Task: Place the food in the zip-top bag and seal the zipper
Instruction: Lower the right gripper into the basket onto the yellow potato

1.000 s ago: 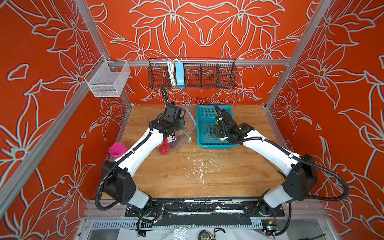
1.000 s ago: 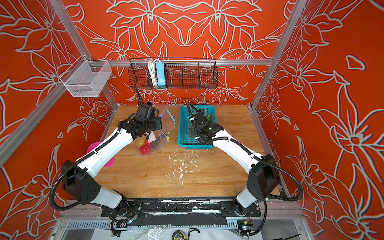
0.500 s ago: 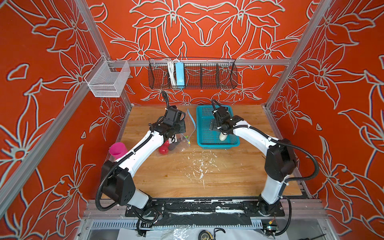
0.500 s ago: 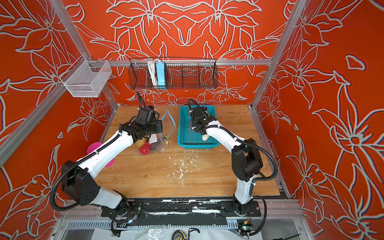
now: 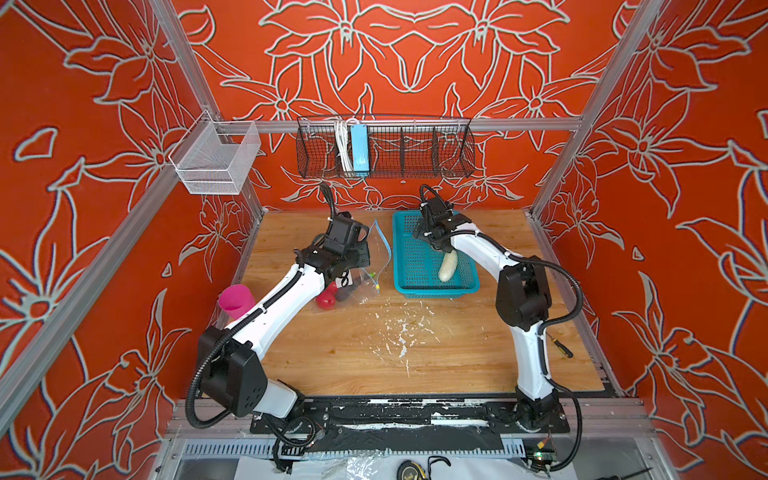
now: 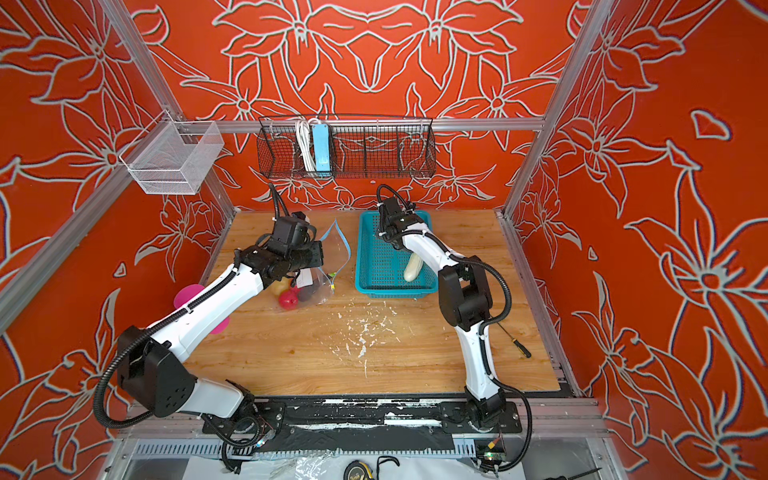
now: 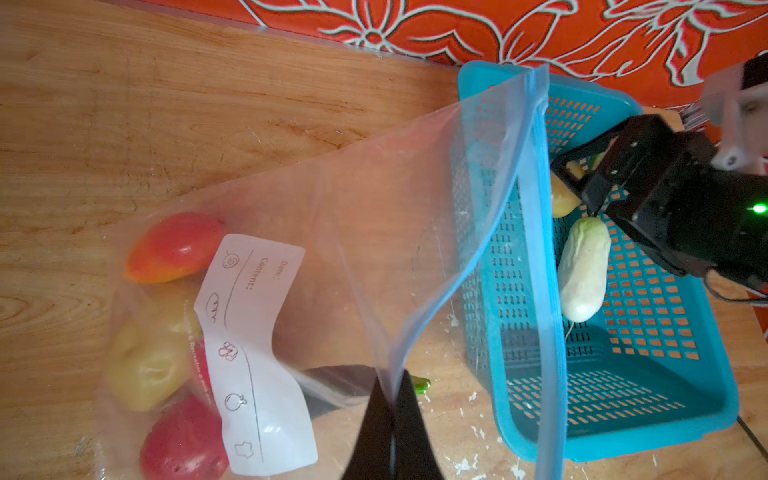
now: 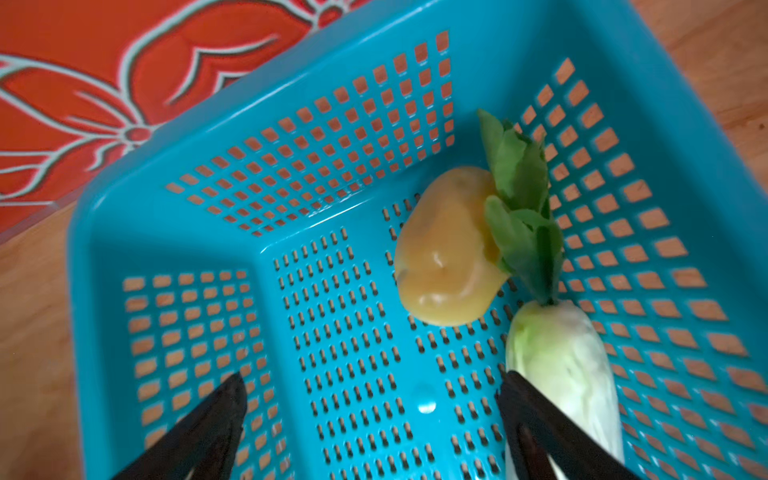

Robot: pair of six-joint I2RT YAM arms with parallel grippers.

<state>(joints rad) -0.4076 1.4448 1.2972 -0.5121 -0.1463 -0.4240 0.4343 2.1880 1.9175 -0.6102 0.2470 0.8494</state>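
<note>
Here, left gripper (image 7: 390, 386) pinches the bag (image 7: 353, 232) rim, propping its mouth open; right gripper (image 8: 370, 390), wide and empty, hovers by the potato (image 8: 446, 249).

Left tool (image 7: 390, 399) pinched tight, right tool (image 8: 371, 380) spread wide.

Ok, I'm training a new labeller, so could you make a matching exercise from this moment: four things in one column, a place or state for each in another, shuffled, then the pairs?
1. white radish with green leaves
2. red-yellow oval fruit
3. left gripper
4. right gripper

A. open, holding nothing
B. inside the clear plastic zip-top bag
C. lying in the teal perforated plastic basket
D. shut on the bag's mouth edge

Pairs: 1-C, 2-B, 3-D, 4-A
</note>
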